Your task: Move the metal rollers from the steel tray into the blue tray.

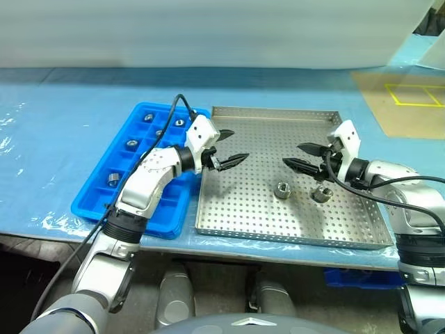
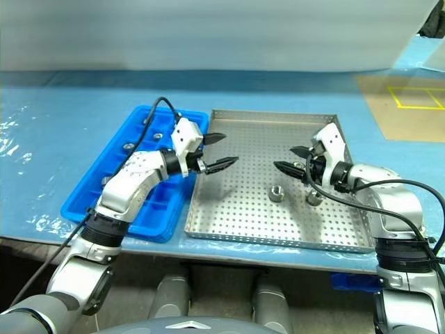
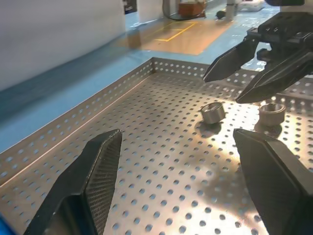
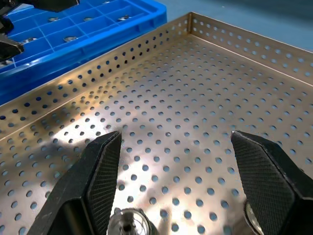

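Three shiny metal rollers lying apart on the perforated steel tray, more rollers sitting in compartments of the adjacent blue tray

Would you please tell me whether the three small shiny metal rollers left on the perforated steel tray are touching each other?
Apart. The left eye view shows perforated floor of the steel tray between two of the rollers; the left wrist view shows a gap too.
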